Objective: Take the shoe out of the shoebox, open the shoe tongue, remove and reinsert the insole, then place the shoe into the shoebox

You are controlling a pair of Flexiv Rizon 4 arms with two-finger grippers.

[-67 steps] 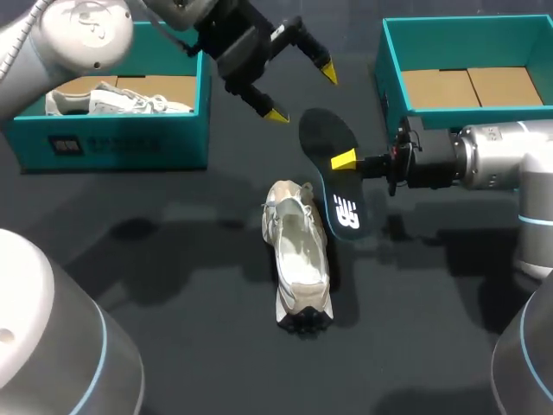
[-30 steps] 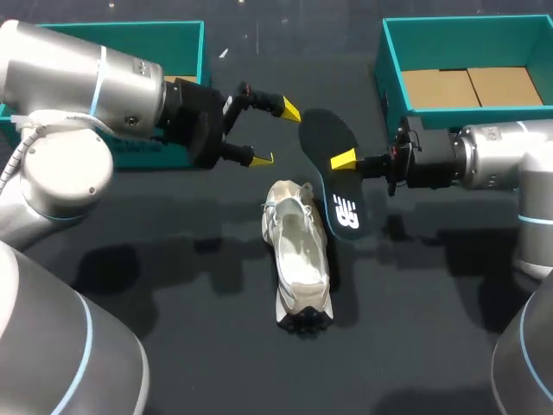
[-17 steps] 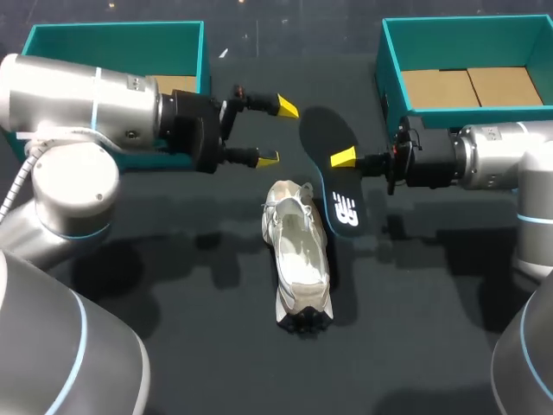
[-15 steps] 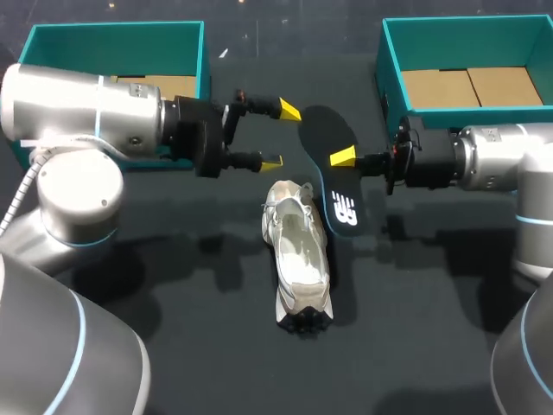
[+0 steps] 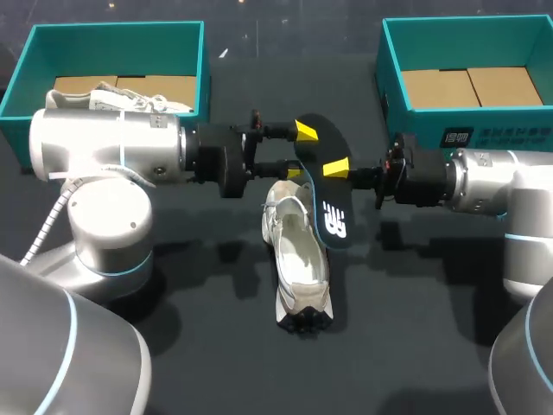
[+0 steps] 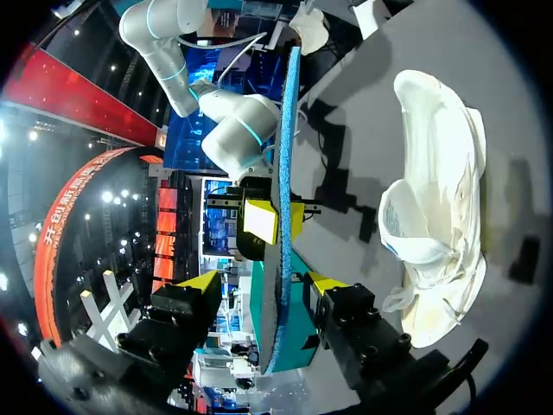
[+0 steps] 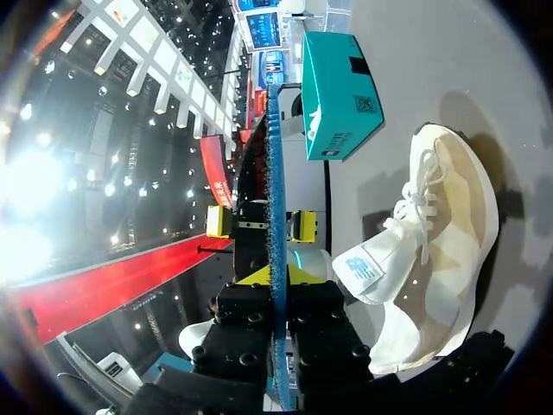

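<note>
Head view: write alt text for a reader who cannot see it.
The right gripper holds a black insole over a white shoe on the table; the open left gripper straddles the insole's other end. Behind stand a left box, holding another shoe, and a right box.

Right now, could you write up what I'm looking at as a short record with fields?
Insole: black, out of the shoe, held above it
Right jaws: shut on the insole's middle
Left jaws: open, straddling the insole's far end
Shoe: white, on the table
Left shoebox: teal, another white shoe inside
Right shoebox: teal, cardboard floor showing
</note>
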